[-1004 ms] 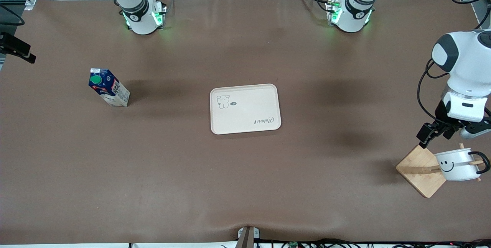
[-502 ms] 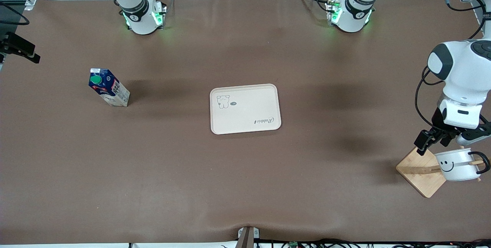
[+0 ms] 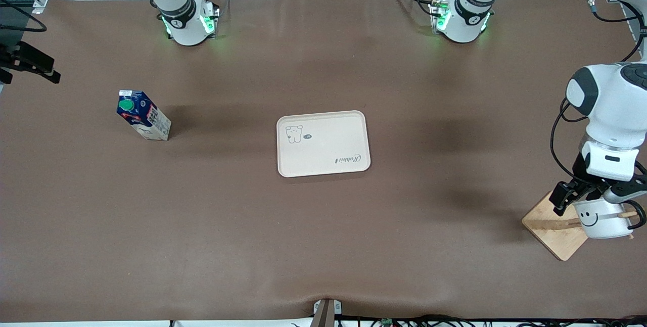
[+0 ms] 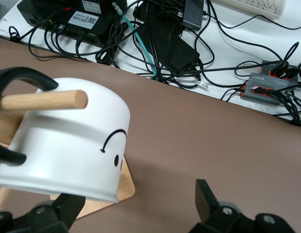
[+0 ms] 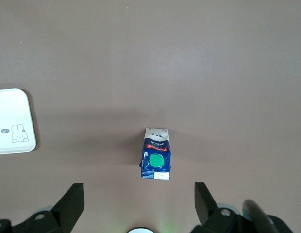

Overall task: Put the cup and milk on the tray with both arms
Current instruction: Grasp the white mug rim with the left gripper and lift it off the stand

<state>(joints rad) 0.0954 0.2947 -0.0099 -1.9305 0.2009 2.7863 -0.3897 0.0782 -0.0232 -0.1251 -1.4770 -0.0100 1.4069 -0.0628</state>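
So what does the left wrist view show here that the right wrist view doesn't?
Only the left wrist view shows the cup, hung by its handle on a wooden peg of the rack, with a tangle of cables past the table edge. The left gripper is open, with one finger at the cup's rim.

Only the right wrist view shows the milk standing upright, seen from above, and a corner of the tray. The right gripper is open over the milk.

Both show the brown table and their own open fingers.
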